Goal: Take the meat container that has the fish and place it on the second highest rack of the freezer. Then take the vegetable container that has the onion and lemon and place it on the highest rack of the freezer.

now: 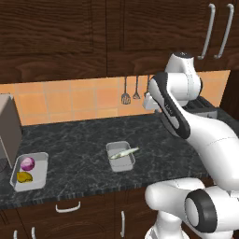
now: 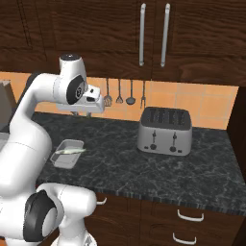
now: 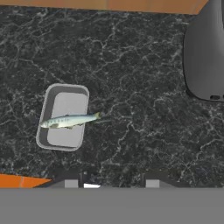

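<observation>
My claw [image 3: 112,181] hangs high over the dark counter [image 3: 140,131], fingers apart with nothing between them, pointing down. Below it and off to one side sits the meat tray [image 3: 62,116], flat on the stone. The fish [image 3: 70,120] lies across it, its tail poking over the rim. In the left base view the vegetable tray [image 1: 31,171] rests well apart from the meat tray, near the counter's front edge, holding the onion [image 1: 27,163] and the lemon [image 1: 24,177] side by side. A toaster [image 2: 165,130] stands on the other side.
</observation>
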Motion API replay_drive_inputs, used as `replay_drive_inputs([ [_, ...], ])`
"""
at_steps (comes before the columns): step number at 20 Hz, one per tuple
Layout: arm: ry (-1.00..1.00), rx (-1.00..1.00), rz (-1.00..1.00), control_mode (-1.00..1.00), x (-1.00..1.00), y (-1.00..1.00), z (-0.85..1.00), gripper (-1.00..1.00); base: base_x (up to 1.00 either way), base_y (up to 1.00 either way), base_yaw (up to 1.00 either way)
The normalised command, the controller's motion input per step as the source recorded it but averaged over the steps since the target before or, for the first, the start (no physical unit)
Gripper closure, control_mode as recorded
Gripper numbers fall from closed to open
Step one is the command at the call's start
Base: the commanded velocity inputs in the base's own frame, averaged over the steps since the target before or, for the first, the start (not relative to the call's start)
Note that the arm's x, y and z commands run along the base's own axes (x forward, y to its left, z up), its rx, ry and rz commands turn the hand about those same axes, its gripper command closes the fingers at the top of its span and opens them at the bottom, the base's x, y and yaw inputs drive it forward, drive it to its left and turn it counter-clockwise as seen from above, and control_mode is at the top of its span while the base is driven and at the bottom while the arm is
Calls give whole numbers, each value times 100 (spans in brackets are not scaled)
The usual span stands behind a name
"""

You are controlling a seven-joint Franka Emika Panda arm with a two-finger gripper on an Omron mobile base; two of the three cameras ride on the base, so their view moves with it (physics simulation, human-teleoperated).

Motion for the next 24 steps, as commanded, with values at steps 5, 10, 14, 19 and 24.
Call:
replay_drive_inputs([
  [5,0,-1,8,-100,-18,19,-11,-100,0,0,0],
  [10,4,-1,32,-100,-18,33,-21,-100,0,0,0],
  [14,13,-5,29,-100,-15,61,-31,-100,0,0,0],
  [19,8,-6,8,-100,2,63,-30,-100,0,0,0],
  [24,0,-8,4,-100,21,28,-49,-100,0,0,0],
])
